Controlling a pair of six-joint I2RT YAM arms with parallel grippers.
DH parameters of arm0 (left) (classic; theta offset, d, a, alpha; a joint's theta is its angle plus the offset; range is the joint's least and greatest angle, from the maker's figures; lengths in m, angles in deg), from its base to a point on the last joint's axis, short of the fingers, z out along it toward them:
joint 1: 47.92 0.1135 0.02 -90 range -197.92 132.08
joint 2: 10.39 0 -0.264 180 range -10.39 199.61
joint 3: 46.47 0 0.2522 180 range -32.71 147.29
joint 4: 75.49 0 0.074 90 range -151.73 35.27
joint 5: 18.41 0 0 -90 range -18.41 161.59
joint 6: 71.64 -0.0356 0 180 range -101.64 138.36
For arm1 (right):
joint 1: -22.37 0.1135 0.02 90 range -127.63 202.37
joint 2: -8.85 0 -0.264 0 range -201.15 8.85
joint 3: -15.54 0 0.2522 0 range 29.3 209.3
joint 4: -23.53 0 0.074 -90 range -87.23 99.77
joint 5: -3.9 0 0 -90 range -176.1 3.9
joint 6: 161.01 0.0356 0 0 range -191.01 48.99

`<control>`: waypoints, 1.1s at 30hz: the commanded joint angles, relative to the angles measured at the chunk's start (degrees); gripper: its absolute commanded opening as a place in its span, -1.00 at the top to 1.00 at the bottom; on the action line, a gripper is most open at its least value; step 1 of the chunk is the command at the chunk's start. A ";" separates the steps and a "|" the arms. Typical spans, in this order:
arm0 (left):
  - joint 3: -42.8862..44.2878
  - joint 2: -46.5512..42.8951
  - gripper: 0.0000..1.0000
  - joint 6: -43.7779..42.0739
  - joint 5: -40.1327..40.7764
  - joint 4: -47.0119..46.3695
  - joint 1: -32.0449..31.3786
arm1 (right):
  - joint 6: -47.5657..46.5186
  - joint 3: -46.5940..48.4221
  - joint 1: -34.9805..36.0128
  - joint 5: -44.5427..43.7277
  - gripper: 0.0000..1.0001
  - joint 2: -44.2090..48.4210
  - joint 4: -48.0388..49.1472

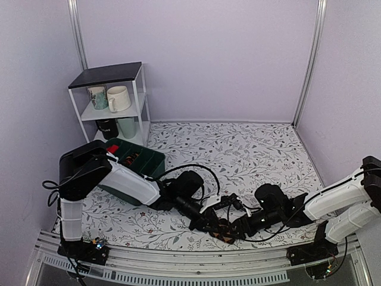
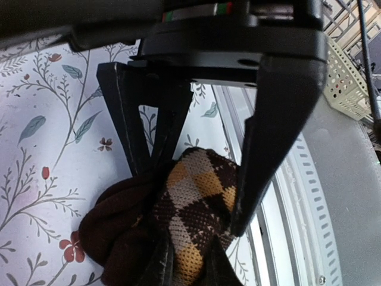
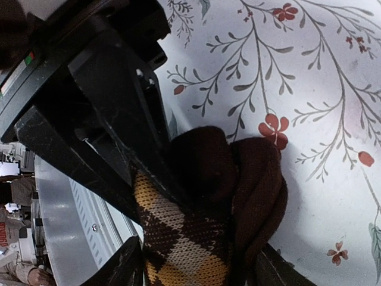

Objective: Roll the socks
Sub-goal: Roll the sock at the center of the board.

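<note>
The socks [image 1: 223, 233] are lying bunched on the floral table [image 1: 238, 149], just beside its near rail [image 1: 178, 268]. I am clamping my left gripper [image 2: 196, 199] on them. My right gripper [image 3: 199, 265] is straddling them, and I cannot tell whether it is gripping.

White shelf [image 1: 107, 74] holding 4 mugs [image 1: 119, 98]; green bin [image 1: 152, 167] just beside it; floral tablecloth [image 1: 250, 149].
</note>
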 commanded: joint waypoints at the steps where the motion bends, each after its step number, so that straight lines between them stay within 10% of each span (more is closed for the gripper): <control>1: -4.51 8.01 1.00 -0.27 6.67 20.56 -0.66 | 1.35 -1.40 0.41 4.30 -0.13 -0.78 3.08; 12: -3.95 9.17 1.00 -0.65 6.57 20.57 -0.59 | 2.55 -2.42 0.49 6.44 -0.26 -5.69 6.74; 27: -3.95 8.83 0.98 -0.53 6.83 19.13 -0.23 | 3.56 -3.31 0.58 4.80 1.00 -9.48 7.77; 33: -5.16 4.28 0.84 -1.67 9.17 16.43 -0.22 | 3.67 -3.31 0.56 3.47 1.00 -9.60 6.02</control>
